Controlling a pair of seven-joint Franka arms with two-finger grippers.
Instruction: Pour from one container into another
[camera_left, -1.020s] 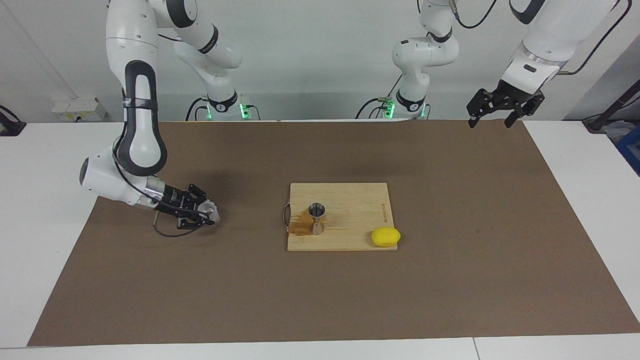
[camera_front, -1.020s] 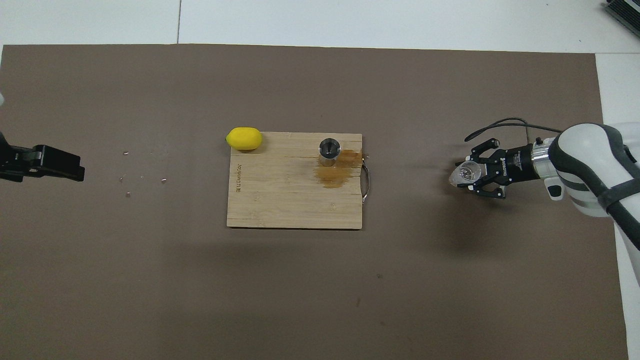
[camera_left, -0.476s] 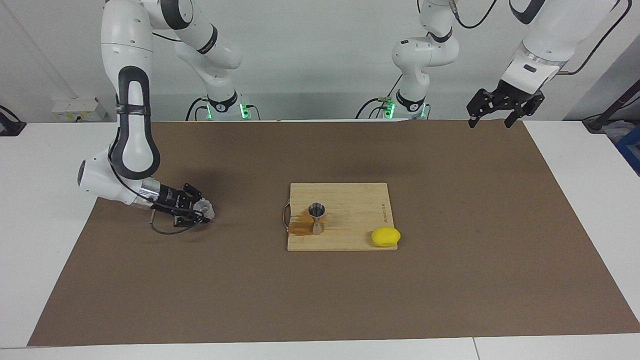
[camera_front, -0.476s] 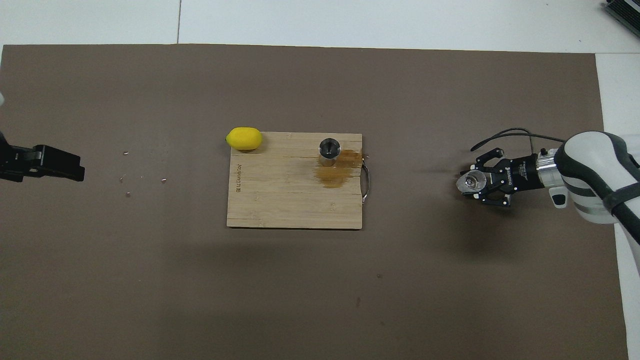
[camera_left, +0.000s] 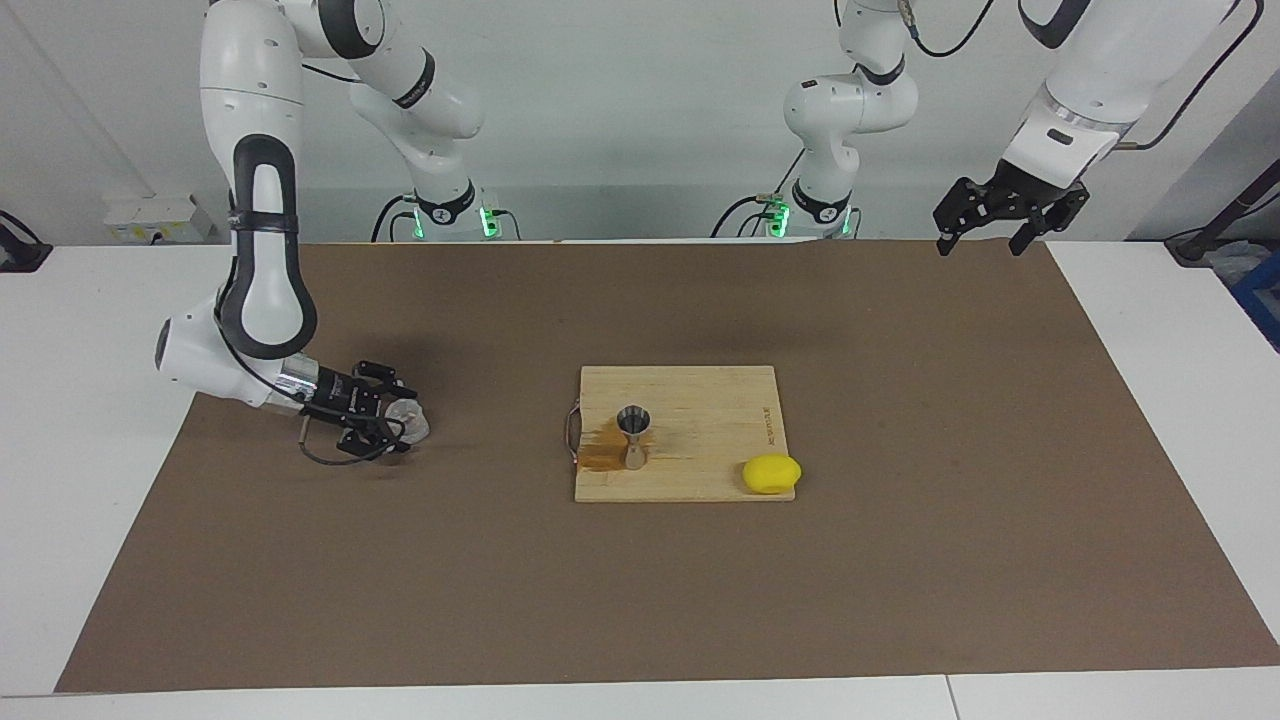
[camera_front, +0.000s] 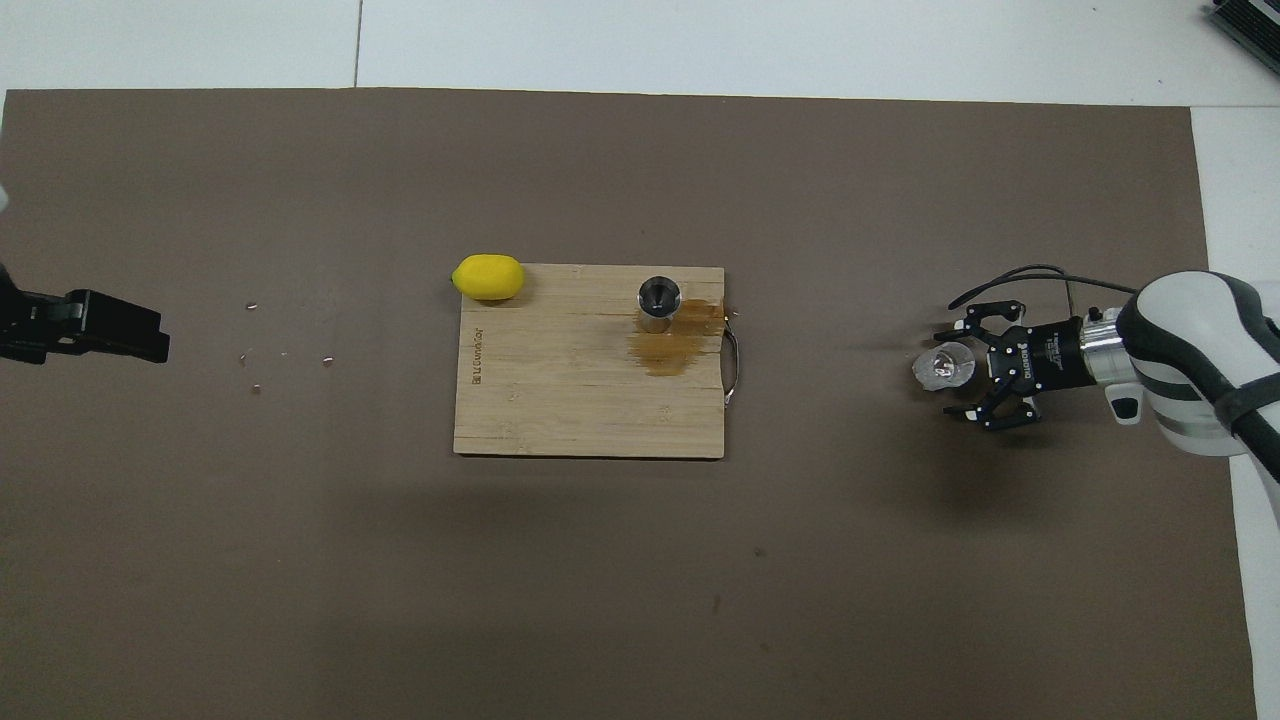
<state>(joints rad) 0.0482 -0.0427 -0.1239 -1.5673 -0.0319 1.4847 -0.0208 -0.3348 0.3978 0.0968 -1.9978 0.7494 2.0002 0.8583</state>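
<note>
With the right pincer (camera_front: 968, 385) released around the clear cup (camera_front: 942, 366) at the frame's right, withdrawing crookedly could topple it; the left pincer (camera_left: 993, 236) waits open.

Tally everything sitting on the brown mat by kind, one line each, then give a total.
Clear cup: 1
Metal jigger: 1
Wooden cutting board: 1
Yellow lemon: 1
Total: 4

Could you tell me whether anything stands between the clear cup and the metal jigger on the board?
Nothing visible does: only bare brown mat lies between the clear cup, beside the right claw, and the jigger on the cutting board.
</note>
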